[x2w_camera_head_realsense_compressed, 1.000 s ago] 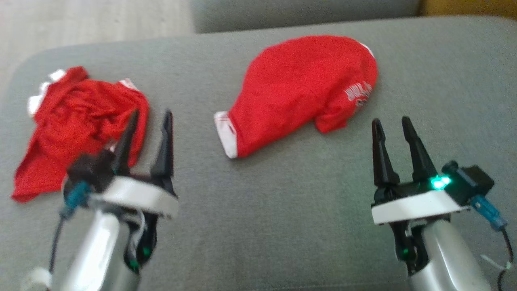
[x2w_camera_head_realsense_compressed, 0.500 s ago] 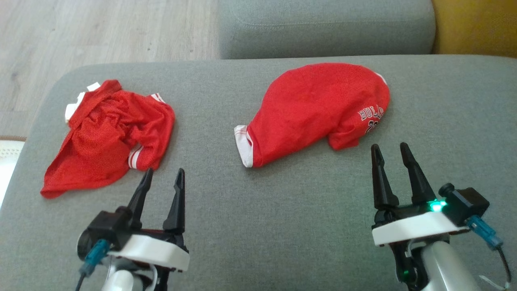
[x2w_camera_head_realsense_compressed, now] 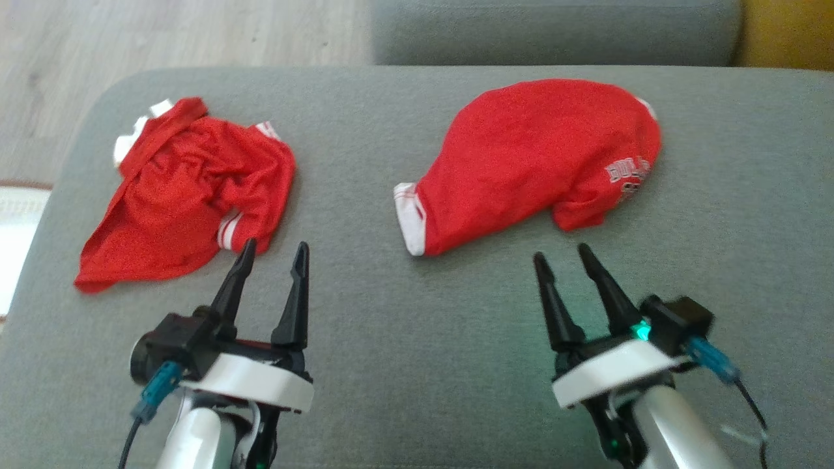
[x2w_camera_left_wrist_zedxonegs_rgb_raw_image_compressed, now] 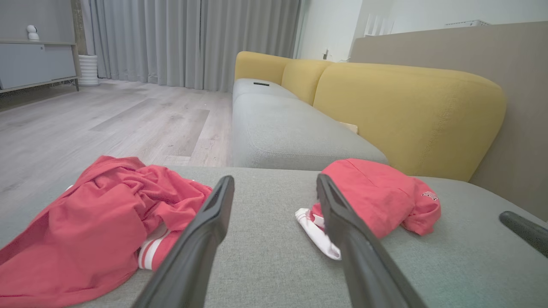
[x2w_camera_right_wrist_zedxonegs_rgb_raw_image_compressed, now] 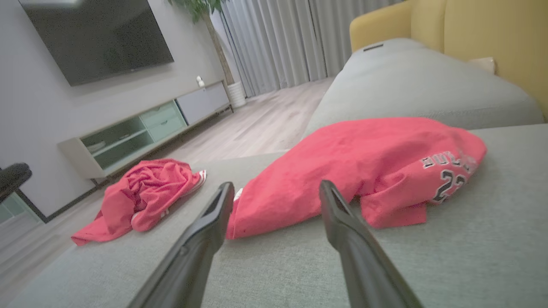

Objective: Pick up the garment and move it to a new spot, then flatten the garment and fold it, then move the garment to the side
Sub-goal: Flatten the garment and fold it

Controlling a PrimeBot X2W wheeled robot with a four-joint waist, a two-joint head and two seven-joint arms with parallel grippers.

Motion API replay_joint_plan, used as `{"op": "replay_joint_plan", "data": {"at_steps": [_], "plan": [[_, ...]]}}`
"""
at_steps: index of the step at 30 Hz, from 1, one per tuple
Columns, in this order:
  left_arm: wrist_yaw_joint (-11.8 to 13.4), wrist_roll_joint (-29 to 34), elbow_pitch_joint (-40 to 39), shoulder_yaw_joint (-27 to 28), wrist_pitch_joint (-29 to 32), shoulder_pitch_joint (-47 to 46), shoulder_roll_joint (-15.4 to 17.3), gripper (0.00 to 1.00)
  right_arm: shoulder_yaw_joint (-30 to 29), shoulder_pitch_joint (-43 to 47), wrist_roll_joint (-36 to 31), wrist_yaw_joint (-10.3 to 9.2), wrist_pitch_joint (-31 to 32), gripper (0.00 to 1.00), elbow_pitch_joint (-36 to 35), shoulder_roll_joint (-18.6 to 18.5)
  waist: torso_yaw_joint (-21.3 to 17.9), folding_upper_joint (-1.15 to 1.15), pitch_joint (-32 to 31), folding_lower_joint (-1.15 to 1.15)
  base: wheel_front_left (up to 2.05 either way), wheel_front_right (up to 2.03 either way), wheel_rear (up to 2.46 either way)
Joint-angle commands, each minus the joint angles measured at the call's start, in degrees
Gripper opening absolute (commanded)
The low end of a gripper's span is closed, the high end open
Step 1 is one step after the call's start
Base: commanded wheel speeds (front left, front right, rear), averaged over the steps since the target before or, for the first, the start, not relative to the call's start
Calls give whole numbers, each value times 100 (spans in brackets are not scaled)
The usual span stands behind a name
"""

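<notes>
Two red garments lie on the grey cushion point(x2w_camera_head_realsense_compressed: 404, 365). A crumpled red garment point(x2w_camera_head_realsense_compressed: 189, 189) with white trim sits at the left, also visible in the left wrist view point(x2w_camera_left_wrist_zedxonegs_rgb_raw_image_compressed: 98, 218). A smoother red jersey point(x2w_camera_head_realsense_compressed: 541, 163) with white lettering lies at the centre right, close ahead in the right wrist view point(x2w_camera_right_wrist_zedxonegs_rgb_raw_image_compressed: 351, 162). My left gripper point(x2w_camera_head_realsense_compressed: 274, 246) is open, its tips just short of the crumpled garment's near edge. My right gripper point(x2w_camera_head_realsense_compressed: 561, 254) is open and empty, just in front of the jersey's near edge point(x2w_camera_right_wrist_zedxonegs_rgb_raw_image_compressed: 277, 185).
A second grey cushion point(x2w_camera_head_realsense_compressed: 554, 32) lies behind, with a yellow backrest point(x2w_camera_left_wrist_zedxonegs_rgb_raw_image_compressed: 406, 111) at the right. Wood floor point(x2w_camera_head_realsense_compressed: 163, 39) and a pale object with a brown rim lie off the cushion's left end. A TV cabinet point(x2w_camera_right_wrist_zedxonegs_rgb_raw_image_compressed: 145, 132) stands across the room.
The head camera has shifted. My left gripper has drawn back off the crumpled garment. My right gripper has moved left along the jersey's near edge. Both garments lie as before.
</notes>
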Motion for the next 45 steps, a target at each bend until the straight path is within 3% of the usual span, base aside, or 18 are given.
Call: {"op": "replay_joint_plan", "data": {"at_steps": [1, 8, 15, 29, 30, 31, 39, 45], "plan": [[-42, 30, -144, 156, -30, -280, -10, 100, 195, -396, 26, -5, 53, 100, -86, -5, 160, 0, 121, 0, 0, 0, 0], [62, -180, -115, -21, -30, -447, -12, 100, 691, -1062, 524, -5, 515, 100, 739, -5, 691, 0, 390, 0, 0, 0, 0], [126, -316, -117, -138, -30, -502, -13, 100, 777, -1696, 1181, -5, 891, 100, 1744, -5, 1124, 0, 584, 0, 0, 0, 0], [229, -540, -207, -341, -30, -626, -13, 100, 1080, -2718, 1572, -5, 1008, 100, 3376, -5, 1479, 0, 901, 0, 0, 0, 0], [234, -548, -208, -342, -30, -637, -13, 100, 1180, -2763, 1590, -5, 1018, 87, 3437, -5, 1482, 0, 914, 0, 0, 0, 0], [243, -553, -207, -343, -30, -646, -13, 100, 1278, -2810, 1579, -5, 984, 0, 3480, -5, 1480, 0, 921, 0, 0, 0, 0], [239, -520, -178, -210, -30, -614, -14, 100, 1483, -3051, 1195, -5, 209, 0, 3873, -5, 1096, 0, 743, 0, 0, 0, 0], [223, -555, -183, -185, -30, -519, -14, 100, 1330, -3117, 269, -5, -59, 0, 4152, -220, 621, 0, 409, 0, 0, 0, 0]]}}
